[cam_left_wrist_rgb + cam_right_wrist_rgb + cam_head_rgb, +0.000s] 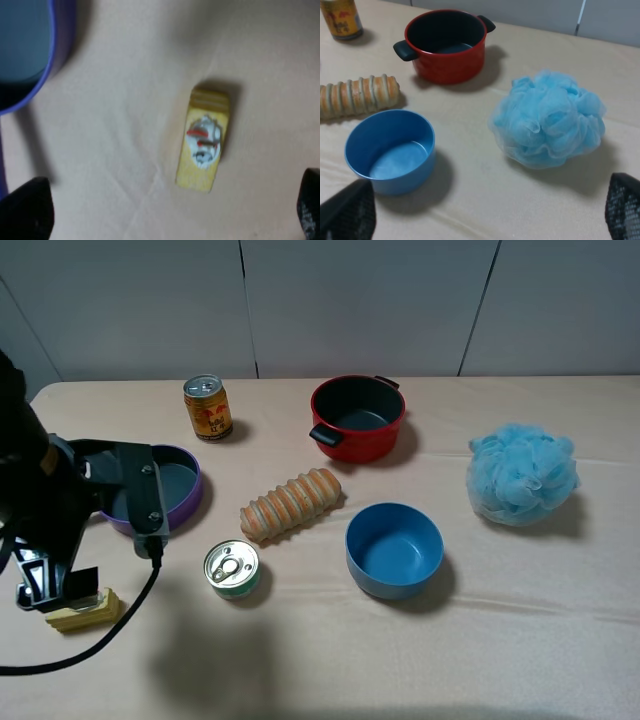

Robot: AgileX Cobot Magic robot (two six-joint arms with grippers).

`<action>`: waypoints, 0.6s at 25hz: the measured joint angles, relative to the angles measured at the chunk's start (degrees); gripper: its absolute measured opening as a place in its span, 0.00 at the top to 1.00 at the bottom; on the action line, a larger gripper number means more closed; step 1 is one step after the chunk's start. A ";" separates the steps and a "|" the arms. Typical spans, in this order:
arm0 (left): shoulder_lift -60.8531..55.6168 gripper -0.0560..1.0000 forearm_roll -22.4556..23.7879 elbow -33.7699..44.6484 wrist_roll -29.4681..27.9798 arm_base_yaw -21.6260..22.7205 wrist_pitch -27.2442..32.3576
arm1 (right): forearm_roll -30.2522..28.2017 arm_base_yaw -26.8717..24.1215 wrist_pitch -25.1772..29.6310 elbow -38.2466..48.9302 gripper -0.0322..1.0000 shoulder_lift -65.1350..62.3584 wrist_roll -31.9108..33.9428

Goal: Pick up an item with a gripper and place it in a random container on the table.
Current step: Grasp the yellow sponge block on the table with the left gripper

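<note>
While the left claw (167, 212) is being held released, the toy cake slice (204, 140) is being judged light, rigid, grippable across long sides.

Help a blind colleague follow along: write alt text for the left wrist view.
A small yellow block with a white and red topping lies untouched on the beige cloth, between the dark fingers of the open left gripper. A purple pan shows nearby.

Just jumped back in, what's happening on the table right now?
The left end effector hovers open over the yellow block, not gripping it yet. The block lies flat on the table. The blue bowl sits empty, and the right end effector is open, holding nothing.
</note>
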 joint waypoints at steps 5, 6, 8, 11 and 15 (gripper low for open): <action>5.66 0.01 0.00 0.00 0.03 0.00 -3.66 | 0.00 0.00 0.00 0.00 0.30 0.00 0.00; 6.83 0.01 -0.06 0.00 0.03 0.00 -4.29 | 0.00 0.00 0.00 0.00 0.30 0.00 0.00; 9.11 0.01 -0.33 0.00 0.03 0.00 -5.55 | 0.00 0.00 0.00 0.00 0.30 0.00 0.00; 12.02 0.01 -0.65 0.00 0.03 0.00 -6.96 | 0.00 0.00 0.00 0.00 0.30 0.00 0.00; 15.47 0.01 -0.85 0.00 0.03 0.00 -7.69 | 0.00 0.00 0.00 0.00 0.30 0.00 0.00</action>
